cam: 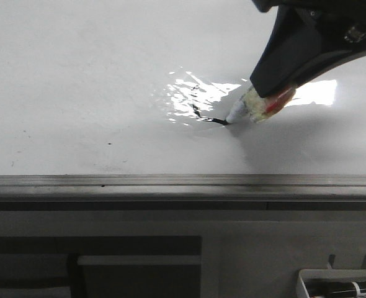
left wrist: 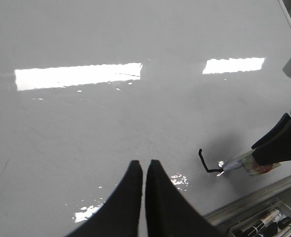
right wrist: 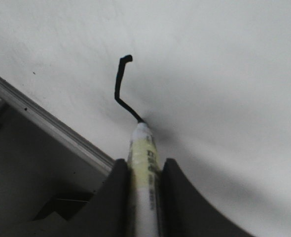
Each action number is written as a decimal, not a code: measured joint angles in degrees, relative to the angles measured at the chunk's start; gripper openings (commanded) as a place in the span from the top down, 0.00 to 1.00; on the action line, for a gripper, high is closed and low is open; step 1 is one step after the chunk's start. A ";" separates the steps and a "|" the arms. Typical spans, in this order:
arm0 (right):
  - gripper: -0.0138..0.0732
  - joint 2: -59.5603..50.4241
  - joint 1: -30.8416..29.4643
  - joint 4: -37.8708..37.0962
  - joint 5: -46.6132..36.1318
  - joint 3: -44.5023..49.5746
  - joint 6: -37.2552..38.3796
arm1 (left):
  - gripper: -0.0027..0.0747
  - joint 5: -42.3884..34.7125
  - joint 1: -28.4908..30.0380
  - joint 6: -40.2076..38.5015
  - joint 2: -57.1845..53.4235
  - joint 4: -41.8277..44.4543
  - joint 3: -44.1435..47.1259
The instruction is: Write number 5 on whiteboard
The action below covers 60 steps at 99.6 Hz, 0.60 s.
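- Front view, left and centre: the whiteboard [cam: 77, 93] fills the upper part of the frame, glossy white with a few small dark specks at lower left and a patch of bright glare near the centre. Its grey metal frame edge [cam: 170, 181] runs across the frame below it.
- Front view, centre: the number 5 [cam: 208, 117] is only partly drawn, a thin black stroke that comes down through the glare and then bends right to meet the pen tip.
- Front view, right: the marker pen [cam: 257, 105] slants down to the left, its white tip touching the board at the end of the stroke. The right gripper [cam: 273, 96] enters from the upper right corner and is clamped on the pen's barrel.
- Front view, lower right corner: a white tray [cam: 338, 285] holding pens, partly cut off.
- Left wrist view, lower centre: the left gripper [left wrist: 144, 170] hovers over bare board with its two black fingers pressed together, holding nothing. The stroke and pen sit to the right, well apart from it.
- Right wrist view, centre: the black line has a small hook at its top, runs down, then angles toward the pen tip, which sits between the right gripper's fingers [right wrist: 118, 197].
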 measured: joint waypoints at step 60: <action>0.90 1.58 5.98 1.66 -1.54 0.49 0.62 | 0.99 0.00 0.00 0.00 -0.04 0.00 0.00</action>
